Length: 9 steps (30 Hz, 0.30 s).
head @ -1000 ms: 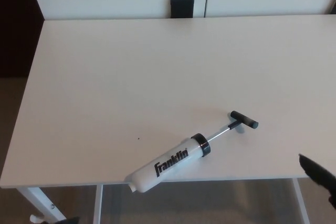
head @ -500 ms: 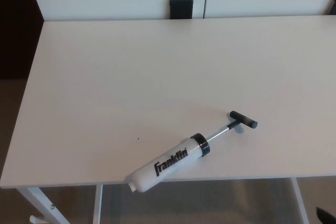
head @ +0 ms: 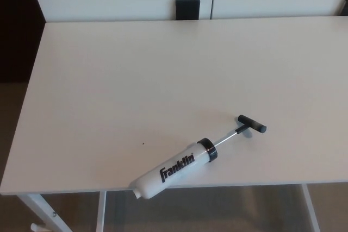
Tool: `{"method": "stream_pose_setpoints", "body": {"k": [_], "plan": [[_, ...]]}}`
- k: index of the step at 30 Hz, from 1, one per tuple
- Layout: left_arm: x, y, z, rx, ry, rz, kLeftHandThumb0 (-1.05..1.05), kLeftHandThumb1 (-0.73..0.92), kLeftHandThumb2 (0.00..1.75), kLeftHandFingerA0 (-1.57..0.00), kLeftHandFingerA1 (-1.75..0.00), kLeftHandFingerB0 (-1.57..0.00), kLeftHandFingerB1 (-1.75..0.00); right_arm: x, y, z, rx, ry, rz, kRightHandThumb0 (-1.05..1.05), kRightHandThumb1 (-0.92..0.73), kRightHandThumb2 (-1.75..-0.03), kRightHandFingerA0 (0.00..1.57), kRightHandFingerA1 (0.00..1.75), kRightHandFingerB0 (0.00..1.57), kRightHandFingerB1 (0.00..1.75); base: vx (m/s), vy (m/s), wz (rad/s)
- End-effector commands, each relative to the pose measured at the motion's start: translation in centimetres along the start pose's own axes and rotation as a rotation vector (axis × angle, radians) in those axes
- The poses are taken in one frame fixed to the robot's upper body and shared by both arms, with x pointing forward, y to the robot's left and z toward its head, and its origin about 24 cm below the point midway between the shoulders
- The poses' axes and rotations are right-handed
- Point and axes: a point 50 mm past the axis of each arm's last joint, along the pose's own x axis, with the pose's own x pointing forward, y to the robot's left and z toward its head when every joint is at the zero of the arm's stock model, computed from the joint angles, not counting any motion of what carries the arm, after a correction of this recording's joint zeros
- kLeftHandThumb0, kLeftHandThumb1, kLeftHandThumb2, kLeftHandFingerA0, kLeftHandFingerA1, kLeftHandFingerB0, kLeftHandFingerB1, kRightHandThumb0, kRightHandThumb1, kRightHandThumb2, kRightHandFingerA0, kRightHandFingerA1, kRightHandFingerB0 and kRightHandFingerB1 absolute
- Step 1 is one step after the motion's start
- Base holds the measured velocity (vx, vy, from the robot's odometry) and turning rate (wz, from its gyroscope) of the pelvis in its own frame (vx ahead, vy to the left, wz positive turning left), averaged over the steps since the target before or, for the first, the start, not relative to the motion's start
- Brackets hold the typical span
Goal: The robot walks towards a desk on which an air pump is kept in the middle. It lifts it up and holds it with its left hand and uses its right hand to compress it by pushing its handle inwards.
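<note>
A white air pump (head: 175, 169) with black "Franklin" lettering lies on the white desk (head: 136, 80) near its front edge, its nozzle end jutting slightly past the edge. Its thin metal rod is drawn out toward the upper right and ends in a black T-handle (head: 252, 124). Neither of my hands shows in the head view.
A black block (head: 187, 8) stands behind the desk's far edge against the white wall panels. White desk legs (head: 41, 210) show below the front edge at the left. A dark area lies off the desk's left side.
My right hand, seen at the lower right corner a second ago, has dropped out of view. The pump has not moved.
</note>
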Motion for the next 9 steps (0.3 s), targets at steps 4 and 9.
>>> {"method": "stream_pose_setpoints", "body": {"k": [4, 9], "plan": [[-0.12, 0.18, -0.48, -0.072, 0.032, -0.020, -0.68, 0.70, 0.58, -0.28, -0.43, -0.30, -0.34, -0.70, -0.44, -0.52, 0.022, 0.050, 0.008, -0.86, -0.74, -1.10, 0.00, 0.35, 0.11, 0.25, 0.00, 0.000, 0.00], [-0.03, 0.21, -0.31, -0.057, 0.025, -0.016, -0.67, 0.68, 0.60, -0.30, -0.45, -0.30, -0.36, -0.67, -0.46, -0.68, 0.014, 0.046, 0.002, -0.87, -0.74, -1.10, 0.00, 0.35, 0.12, 0.26, 0.00, 0.000, 0.00]]}}
